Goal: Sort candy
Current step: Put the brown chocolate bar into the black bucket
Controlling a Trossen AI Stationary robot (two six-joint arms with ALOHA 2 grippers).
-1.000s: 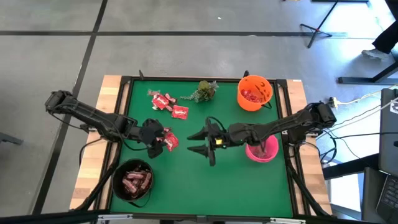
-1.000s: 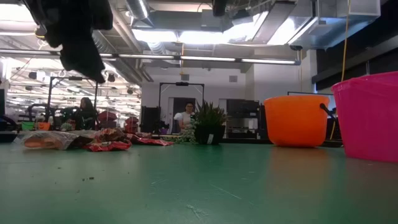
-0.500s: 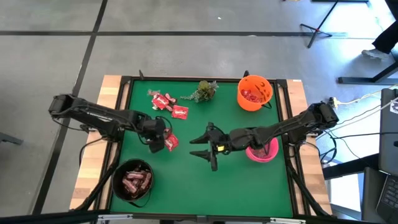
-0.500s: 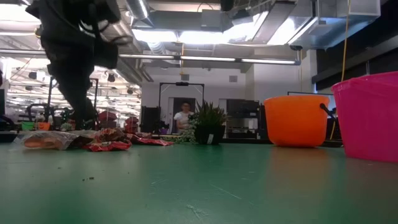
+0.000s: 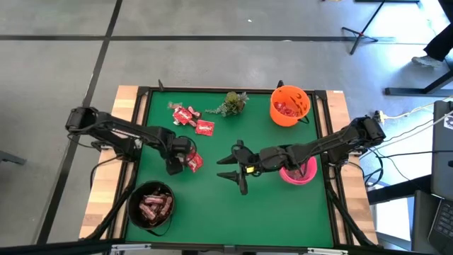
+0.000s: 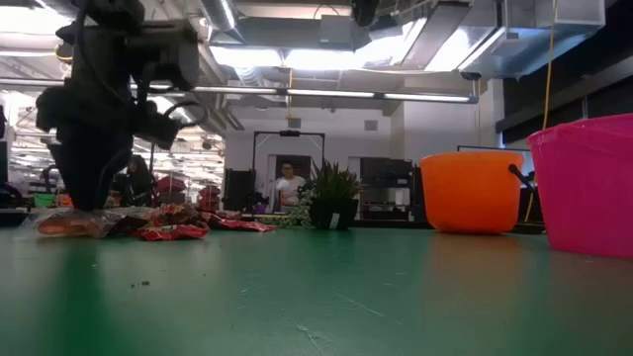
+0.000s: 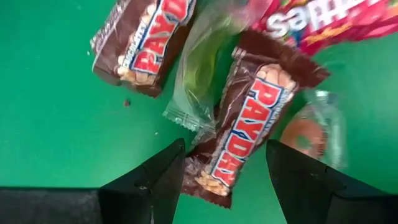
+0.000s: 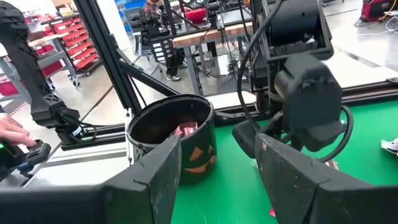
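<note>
while open, left tool (image 7: 224, 168) straddles candy (image 7: 249, 127) (brown bar).

The left arm is reaching in from the table's left edge toward the left-centre of the mat, with its wrist pitching downward. The left gripper (image 5: 178, 157) is pointing down at the table surface, low over it, and its two dark fingers (image 7: 155, 180) are standing apart with a clear gap between them. The right arm is extending from the right edge across toward the middle of the table, lying nearly level. The right gripper (image 5: 230, 168) is hovering above the surface with its fingers (image 8: 155, 174) spread apart, gripping nothing.
</note>
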